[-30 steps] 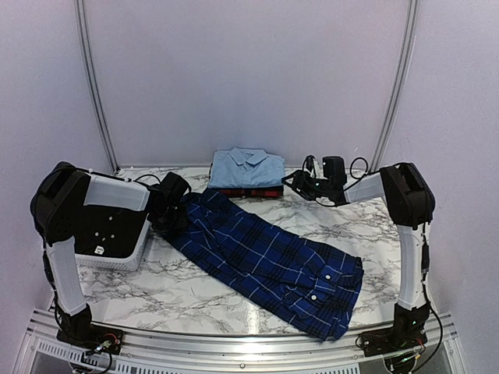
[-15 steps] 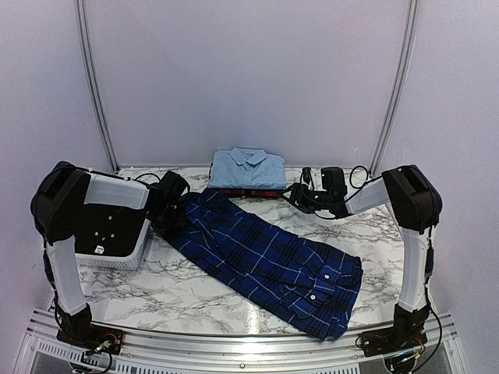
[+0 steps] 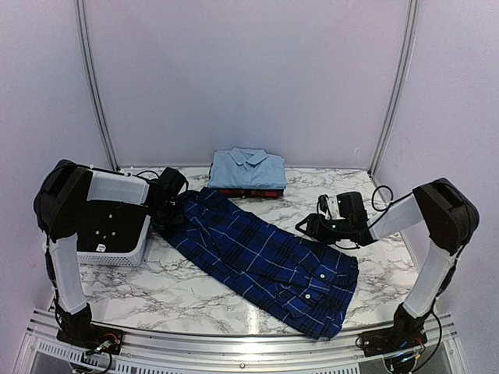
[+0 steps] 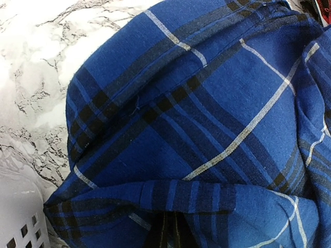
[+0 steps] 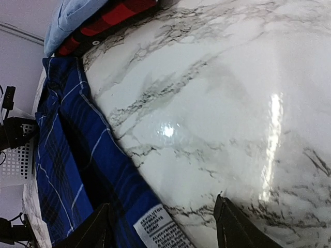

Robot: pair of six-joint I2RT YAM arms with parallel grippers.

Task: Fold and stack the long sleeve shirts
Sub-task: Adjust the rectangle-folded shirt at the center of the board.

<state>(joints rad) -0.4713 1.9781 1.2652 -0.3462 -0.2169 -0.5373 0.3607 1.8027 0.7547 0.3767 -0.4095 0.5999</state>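
The navy blue plaid shirt (image 3: 261,261) lies spread diagonally across the marble table. My left gripper (image 3: 167,207) is shut on its far left corner; in the left wrist view the bunched cloth (image 4: 196,119) covers the fingers (image 4: 173,232). My right gripper (image 3: 309,227) is low at the shirt's right edge and open. Its two fingers (image 5: 95,227) straddle the hem and a white care label (image 5: 158,230), gripping nothing. At the back, the folded light blue shirt (image 3: 248,167) rests on the folded red-and-black plaid shirt (image 3: 249,192).
A white slotted basket (image 3: 117,253) stands at the left under my left arm, touching the shirt's corner (image 4: 20,217). Bare marble (image 5: 217,93) stretches between the shirt and the stack. The table's rail runs along the near edge (image 3: 234,343).
My right arm has swung from beside the stack at the back, forward and down to the navy shirt's right edge. The left gripper keeps its hold in place.
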